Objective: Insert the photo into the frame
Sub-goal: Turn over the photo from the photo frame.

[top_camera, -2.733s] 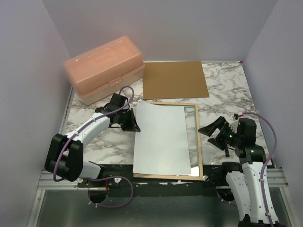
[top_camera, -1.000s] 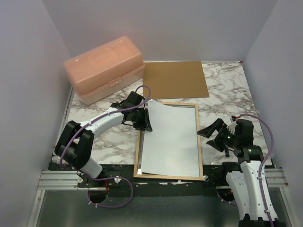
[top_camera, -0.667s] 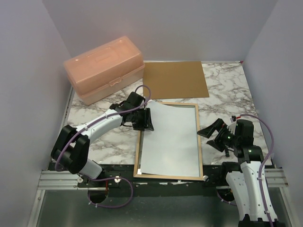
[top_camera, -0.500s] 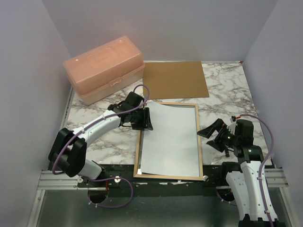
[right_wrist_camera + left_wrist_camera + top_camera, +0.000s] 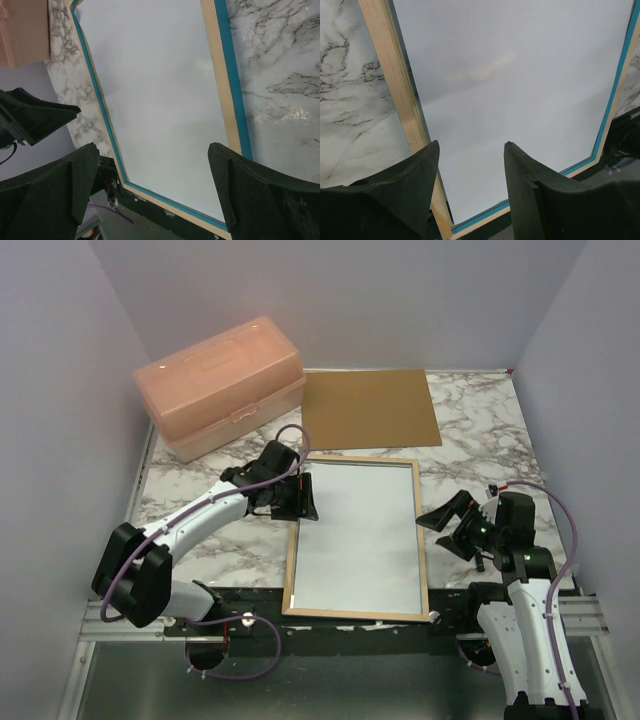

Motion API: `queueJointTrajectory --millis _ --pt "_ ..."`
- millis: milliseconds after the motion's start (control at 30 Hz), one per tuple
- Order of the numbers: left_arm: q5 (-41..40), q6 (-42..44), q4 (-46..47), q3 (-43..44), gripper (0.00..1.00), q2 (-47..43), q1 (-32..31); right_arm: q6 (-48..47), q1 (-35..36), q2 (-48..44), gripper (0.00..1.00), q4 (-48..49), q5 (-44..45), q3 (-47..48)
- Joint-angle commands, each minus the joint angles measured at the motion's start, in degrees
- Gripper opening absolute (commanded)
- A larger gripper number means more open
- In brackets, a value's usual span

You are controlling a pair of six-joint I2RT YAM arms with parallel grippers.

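The photo (image 5: 356, 535) lies white back up, flat inside the frame (image 5: 422, 540), whose light wood rails face up with blue edges showing in the wrist views. My left gripper (image 5: 306, 500) hovers at the frame's left rail near the far corner, jaws open and empty. In the left wrist view the left gripper (image 5: 470, 150) hangs over the photo (image 5: 520, 75) and the wooden rail (image 5: 395, 85). My right gripper (image 5: 433, 532) stands wide open just right of the frame. The right wrist view has the right gripper (image 5: 152, 155) above the photo (image 5: 155, 90) and frame (image 5: 223, 75).
A translucent pink box (image 5: 222, 385) stands at the back left. A flat brown backing board (image 5: 370, 407) lies behind the frame on the marble table (image 5: 470, 430). The frame's near rail reaches the table's black front edge (image 5: 350, 625).
My left gripper has opened and let go of the photo's left edge. The raised corner dropped, and the sheet now lies flat within the rails. The right arm has not moved.
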Motion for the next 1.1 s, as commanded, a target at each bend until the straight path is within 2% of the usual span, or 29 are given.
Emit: queueJointTrajectory --millis 0,467,767,1067 --pt "-1.6 1.0 -0.4 -2.4 0.56 -2.8 -0.2 -0.9 0.2 0.6 1.0 0.7 -0.3 -0.6" --pt "-1.4 0.1 2.6 -13.0 0.63 -5.9 1.9 -3.3 0.2 8.3 1.0 1.1 5.3 -5.2" --pt "3.7 -2.2 9.2 -19.4 0.64 -2.8 3.9 -2.9 0.3 11.1 1.0 4.1 4.3 -9.8" --pt "9.9 -6.1 16.2 -23.9 0.63 -4.4 3.6 -3.1 0.3 14.3 0.91 7.9 2.5 -11.5"
